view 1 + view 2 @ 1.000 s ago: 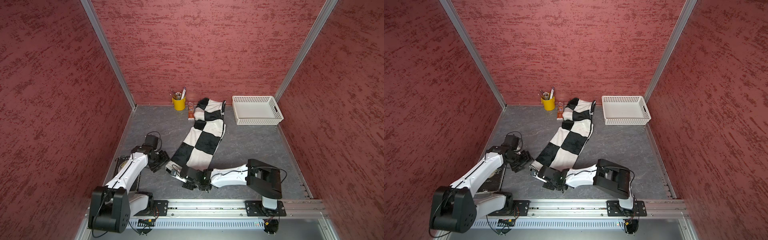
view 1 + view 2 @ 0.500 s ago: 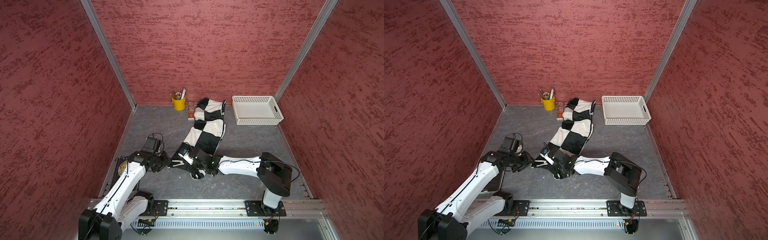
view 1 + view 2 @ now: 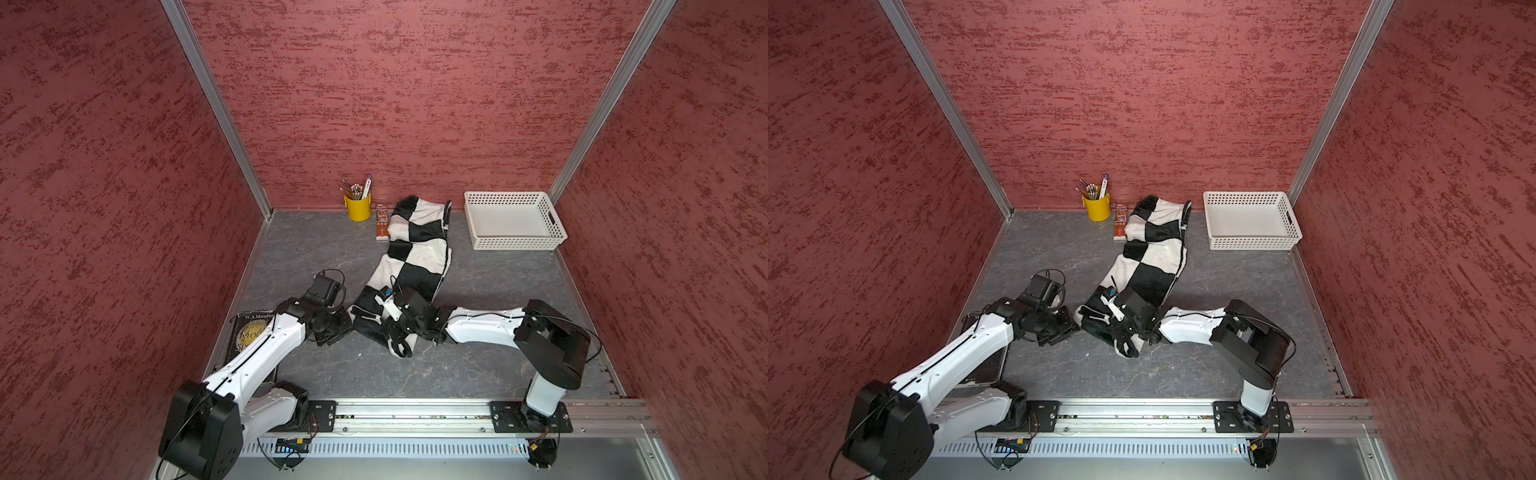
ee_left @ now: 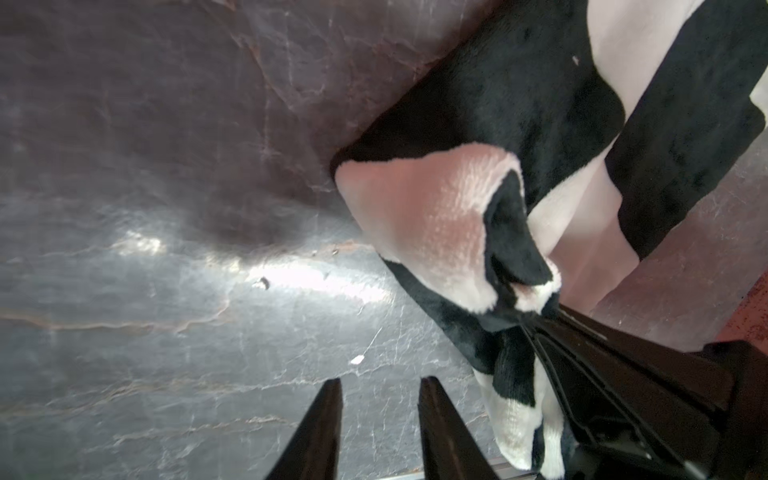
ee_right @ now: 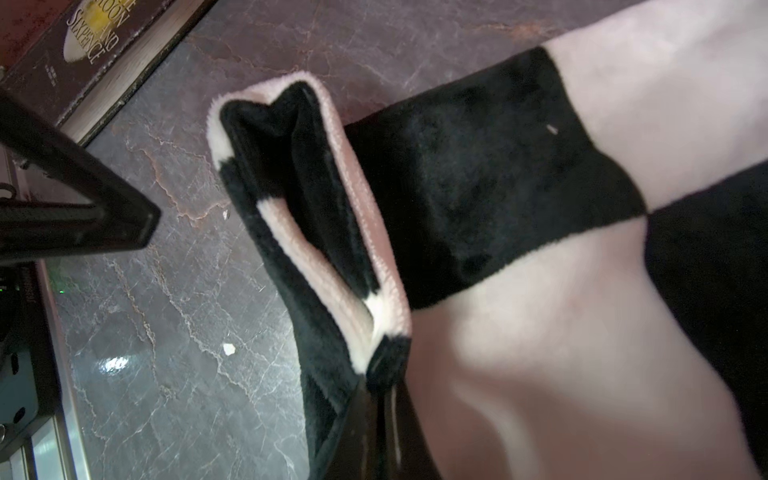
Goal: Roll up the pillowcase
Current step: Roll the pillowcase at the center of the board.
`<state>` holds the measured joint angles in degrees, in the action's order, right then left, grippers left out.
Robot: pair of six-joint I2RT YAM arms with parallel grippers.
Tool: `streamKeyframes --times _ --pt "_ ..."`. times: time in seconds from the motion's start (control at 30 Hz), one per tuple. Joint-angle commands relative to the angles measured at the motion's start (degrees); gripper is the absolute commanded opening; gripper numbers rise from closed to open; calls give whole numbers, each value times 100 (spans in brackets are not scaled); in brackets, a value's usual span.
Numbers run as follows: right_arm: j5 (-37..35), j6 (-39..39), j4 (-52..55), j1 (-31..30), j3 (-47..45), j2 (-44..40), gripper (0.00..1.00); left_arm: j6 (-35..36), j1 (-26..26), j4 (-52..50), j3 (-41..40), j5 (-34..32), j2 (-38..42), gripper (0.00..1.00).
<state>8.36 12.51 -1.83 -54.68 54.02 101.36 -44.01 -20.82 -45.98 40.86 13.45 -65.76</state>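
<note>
The pillowcase [image 3: 419, 249] lies in a long strip across the table [image 3: 307, 249]. It runs from the back wall, between a yellow cup [image 3: 357, 208] of pencils and a white basket [image 3: 513, 220], down toward the two arms. In both top views its near end is folded back on itself into a short, thick roll — black and white squares doubled over.

The right end effector [image 5: 380, 390] is clamped tight on that folded end. In the right wrist view the cloth bunches where its fingers meet, and the fold gapes like a pocket, black inside with a pale rim.

The left end effector [image 4: 380, 382] sits low over bare table just beside the roll, apart from it. Its fingers [image 4: 328, 415] stand a narrow gap apart with nothing between them — only the gray, veined surface shows through.

A book [image 3: 249, 332] lies flat at the table's left edge, partly under the left arm. A small packet [image 3: 381, 224] lies just beside the pillowcase's far end, near the cup.
</note>
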Motion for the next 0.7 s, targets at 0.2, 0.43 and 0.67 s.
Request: streamKeyframes --times 0.2,0.43,0.67 --pt "122 240 -228 281 -98 -41 0 301 43 1165 691 102 -1346 28" --pt "103 86 171 300 93 -128 26 297 49 1554 734 92 -2087 24" --pt "-732 -658 1901 -141 578 -725 62 94 34 1494 792 -17 -2253 21"
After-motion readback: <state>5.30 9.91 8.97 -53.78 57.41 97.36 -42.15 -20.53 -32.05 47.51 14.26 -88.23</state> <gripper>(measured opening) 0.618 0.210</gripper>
